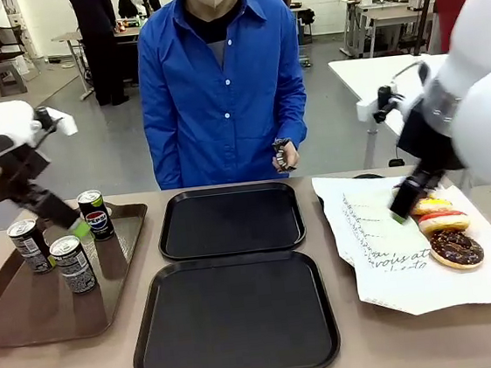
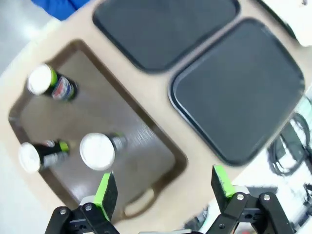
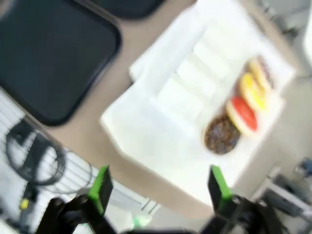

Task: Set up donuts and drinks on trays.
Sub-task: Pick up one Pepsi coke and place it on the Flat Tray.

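Three dark cans [image 1: 72, 264] stand on a brown tray [image 1: 31, 316] at the left. My left gripper [image 1: 76, 225] hovers above them, next to the Pepsi can [image 1: 97, 214]. In the left wrist view it is open [image 2: 164, 187], with the silver can tops [image 2: 100, 150] below. Two black trays [image 1: 230, 221] [image 1: 235, 317] lie bare in the middle. A yellow donut [image 1: 430, 206], a red-iced donut [image 1: 443, 221] and a chocolate donut [image 1: 455, 249] sit in a row on white paper [image 1: 384, 248]. My right gripper [image 1: 399, 210] hangs open above the paper, left of the donuts [image 3: 222, 134].
A person in a blue shirt stands at the far edge, with one hand [image 1: 284, 155] holding a small object. The printed white paper [image 3: 180, 107] lies on the table's right side. Cables [image 3: 34, 156] lie beyond the near edge.
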You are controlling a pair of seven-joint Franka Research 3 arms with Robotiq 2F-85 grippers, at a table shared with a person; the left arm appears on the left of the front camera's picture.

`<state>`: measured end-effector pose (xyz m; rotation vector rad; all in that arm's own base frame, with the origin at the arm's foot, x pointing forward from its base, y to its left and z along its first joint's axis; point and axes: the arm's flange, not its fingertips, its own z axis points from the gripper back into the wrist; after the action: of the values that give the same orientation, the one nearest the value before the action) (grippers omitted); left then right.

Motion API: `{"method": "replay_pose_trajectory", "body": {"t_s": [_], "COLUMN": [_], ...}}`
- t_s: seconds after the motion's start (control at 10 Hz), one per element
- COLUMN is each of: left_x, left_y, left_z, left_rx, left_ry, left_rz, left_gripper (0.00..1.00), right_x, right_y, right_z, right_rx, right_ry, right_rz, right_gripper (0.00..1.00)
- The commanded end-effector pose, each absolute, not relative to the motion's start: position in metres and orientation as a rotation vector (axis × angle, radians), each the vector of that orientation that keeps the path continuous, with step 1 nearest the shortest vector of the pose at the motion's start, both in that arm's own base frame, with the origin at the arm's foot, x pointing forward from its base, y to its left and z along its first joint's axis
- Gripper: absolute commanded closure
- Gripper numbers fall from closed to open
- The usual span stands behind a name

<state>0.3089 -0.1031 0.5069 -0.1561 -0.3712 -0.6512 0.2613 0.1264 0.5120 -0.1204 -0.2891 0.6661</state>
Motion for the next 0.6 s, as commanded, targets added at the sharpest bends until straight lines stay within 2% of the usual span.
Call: {"method": "replay_pose_trajectory", "body": {"t_s": [0.0, 0.1, 0.2, 0.4, 0.5], "left_x": [0.194, 0.205, 0.297, 0.297, 0.297], "left_y": [-0.054, -0.056, -0.092, -0.092, -0.092], "left_z": [0.4, 0.401, 0.513, 0.513, 0.513], "left_rx": [-0.182, -0.151, -0.169, -0.169, -0.169], "left_ry": [-0.356, -0.429, -0.338, -0.338, -0.338], "left_rz": [-0.643, -0.676, -0.646, -0.646, -0.646], "left_gripper": [0.0, 0.0, 0.0, 0.0, 0.0], "right_x": [0.143, 0.161, 0.237, 0.237, 0.223], "right_y": [0.061, 0.06, 0.117, 0.117, 0.11], "right_z": [0.399, 0.401, 0.521, 0.521, 0.529], "right_rx": [-0.065, -0.114, -0.116, -0.116, -0.118], "right_ry": [-0.268, -0.289, -0.243, -0.243, -0.24], "right_rz": [0.679, 0.681, 0.667, 0.667, 0.668], "right_gripper": [0.0, 0.0, 0.0, 0.0, 0.0]}}
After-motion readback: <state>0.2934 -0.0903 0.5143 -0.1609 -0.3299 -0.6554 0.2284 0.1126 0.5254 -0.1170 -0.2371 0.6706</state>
